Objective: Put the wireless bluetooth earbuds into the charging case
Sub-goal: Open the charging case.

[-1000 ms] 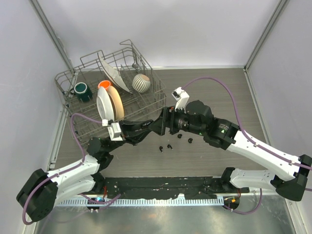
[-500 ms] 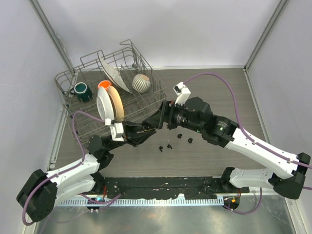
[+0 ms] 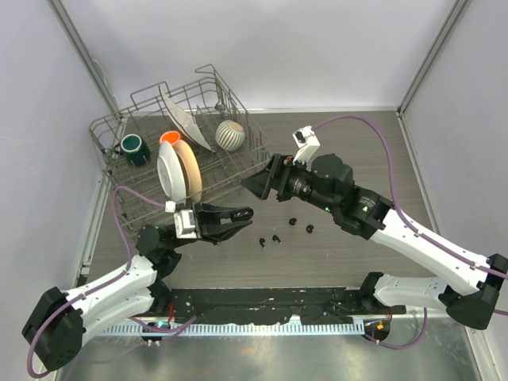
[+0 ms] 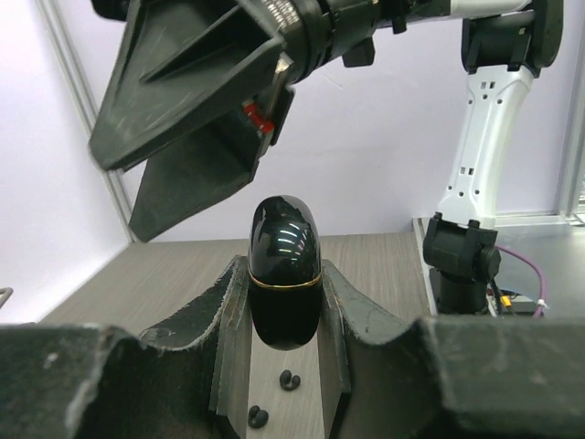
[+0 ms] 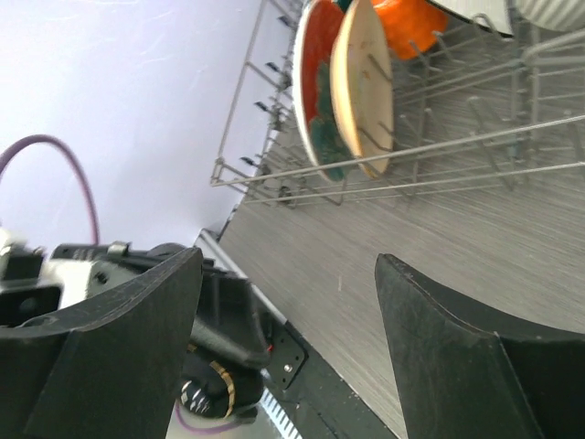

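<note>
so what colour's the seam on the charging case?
Thin gold line round the glossy black charging case; left wrist view.

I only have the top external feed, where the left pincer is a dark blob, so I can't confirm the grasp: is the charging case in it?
Observer: Yes. The left wrist view shows the left pincer shut on the charging case, which stands upright in its grip.
Operator: Lid open?
Observer: No, closed; a thin gold seam rings it.
Operator: And the right pincer?
Observer: Its wrist view shows the right pincer open, nothing held, facing the dish rack.
</note>
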`<state>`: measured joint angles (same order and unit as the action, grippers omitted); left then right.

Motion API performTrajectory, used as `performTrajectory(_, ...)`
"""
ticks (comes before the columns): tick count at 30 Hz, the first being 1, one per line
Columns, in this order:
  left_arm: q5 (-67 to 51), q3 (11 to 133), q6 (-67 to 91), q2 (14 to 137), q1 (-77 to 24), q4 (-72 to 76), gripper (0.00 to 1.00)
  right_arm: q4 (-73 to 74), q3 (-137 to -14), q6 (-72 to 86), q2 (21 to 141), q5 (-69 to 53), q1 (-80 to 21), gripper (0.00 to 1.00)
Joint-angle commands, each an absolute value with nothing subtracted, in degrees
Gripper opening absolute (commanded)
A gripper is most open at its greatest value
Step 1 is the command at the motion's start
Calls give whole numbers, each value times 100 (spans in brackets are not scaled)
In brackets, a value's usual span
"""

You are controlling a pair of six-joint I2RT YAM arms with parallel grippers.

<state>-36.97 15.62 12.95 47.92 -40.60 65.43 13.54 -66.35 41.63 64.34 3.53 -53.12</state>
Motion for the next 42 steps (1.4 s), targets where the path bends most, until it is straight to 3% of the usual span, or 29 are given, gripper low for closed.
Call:
performTrajectory(1,-3384,1661,967,4615,-4078,6399,0,975,-6758,3684,6161,-640,-5300,80)
performTrajectory(5,-3252,1767,818,4553,-4069,6126,0,1143,-6601,3595,6117,-1677,-5326,77)
performTrajectory(11,-3094,1828,756,4605,-4078,6117,0,1204,-6249,3428,5845,-1995,-5432,73)
performTrajectory(29,-3726,1986,1055,4746,-4078,6442,0,1529,-6337,3480,6056,-502,-5458,66)
performTrajectory(42,-4157,2021,1160,4729,-4078,6275,0,1345,-6451,3770,6099,-501,-5414,66)
